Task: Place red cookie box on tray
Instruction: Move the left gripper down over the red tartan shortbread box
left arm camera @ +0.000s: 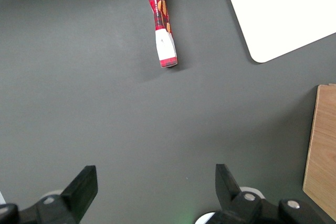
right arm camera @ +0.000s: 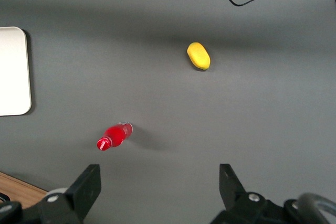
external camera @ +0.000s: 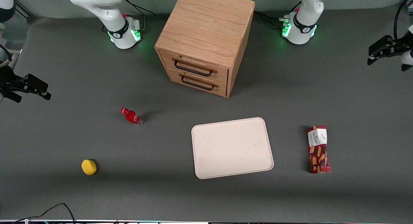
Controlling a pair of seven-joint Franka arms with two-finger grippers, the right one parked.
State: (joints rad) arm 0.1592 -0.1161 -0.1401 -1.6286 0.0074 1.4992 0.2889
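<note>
Because the long narrow dark-red cookie box (external camera: 318, 149) lies flat on the dark grey tabletop (external camera: 129, 191), just beside the large flat cream-white tray (external camera: 232, 147) toward the working arm's end and not touching it, the job looks unstarted, and the tray's bare face leaves ample room for the box. Farther from the front camera than the tray, the left arm's black claw (external camera: 380, 52) hangs well apart from the box with its fingers (left arm camera: 84, 187) spread wide and holding nothing, presumably ready to straddle the narrow carton.
</note>
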